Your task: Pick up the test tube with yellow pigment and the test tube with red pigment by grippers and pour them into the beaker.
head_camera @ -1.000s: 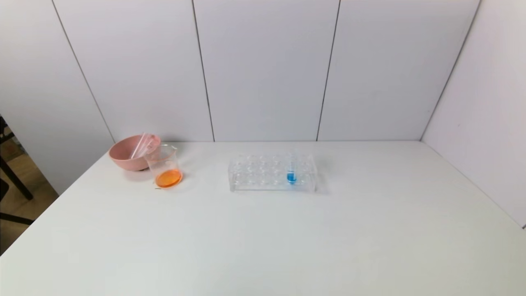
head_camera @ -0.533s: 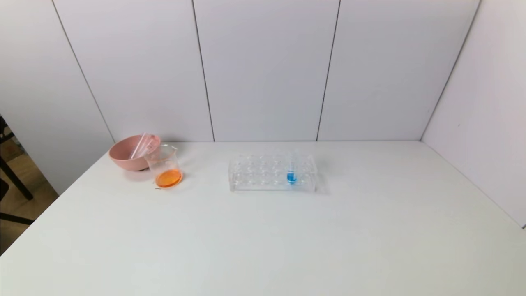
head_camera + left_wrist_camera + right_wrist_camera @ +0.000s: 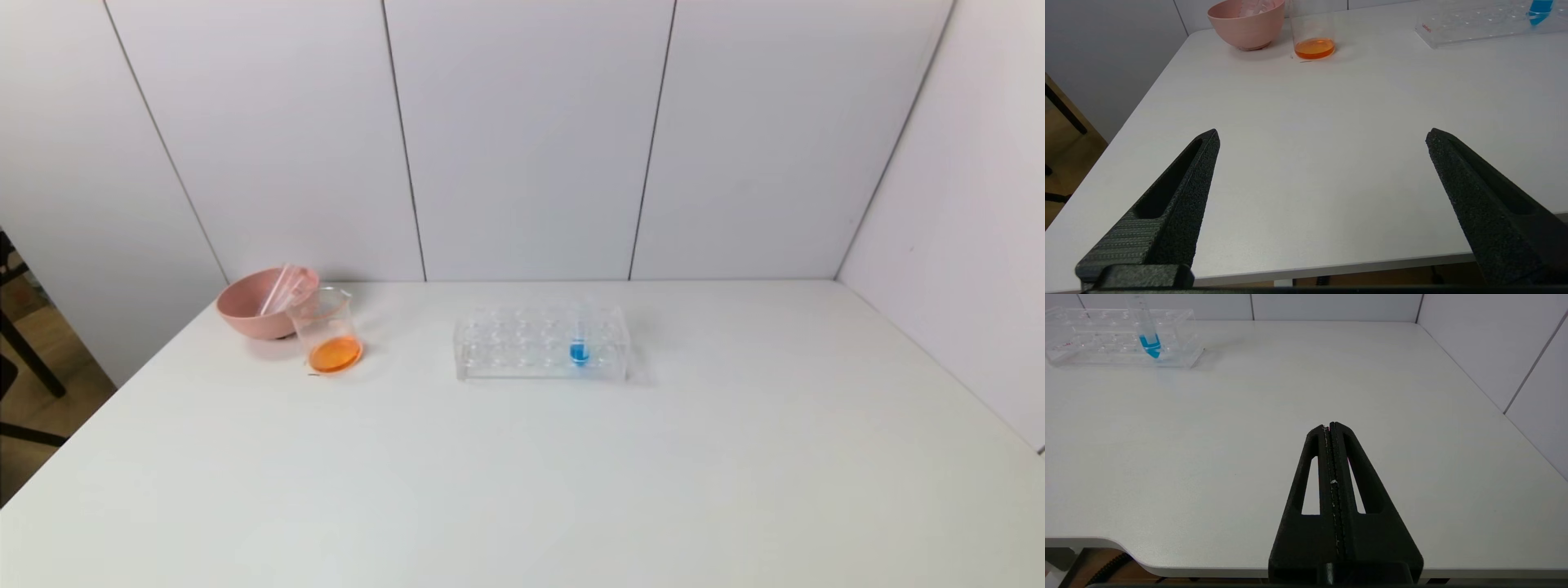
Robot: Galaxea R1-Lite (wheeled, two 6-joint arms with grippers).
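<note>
Orange liquid: a shallow layer lies in the bottom of the beaker (image 3: 326,331), which stands near the far left corner of the tabletop (image 3: 522,474); the colour suggests that yellow and red pigment are already mixed there, so I judge the pouring done.
Pink bowl: the pink bowl (image 3: 263,302) sits just behind the beaker, touching or nearly touching it, closer to the far left corner.
Bowl contents: clear tubes (image 3: 282,287) lean on its rim, seemingly empty; these are probably the yellow and red test tubes, set aside there as spent, though no pigment can be made out in them.
Rack: the clear tube rack (image 3: 541,343) lies along the far edge, about midway, well apart from the beaker.
Rack contents: one upright tube with blue liquid (image 3: 579,347); the other holes look empty.
Left gripper: the left gripper (image 3: 1323,139) hangs over the near edge toward the left corner, jaws spread wide and holding nothing, as after a release.
Right gripper: the right gripper (image 3: 1329,426) hovers over the near edge toward the right corner, jaws pressed together on nothing, seemingly parked.
</note>
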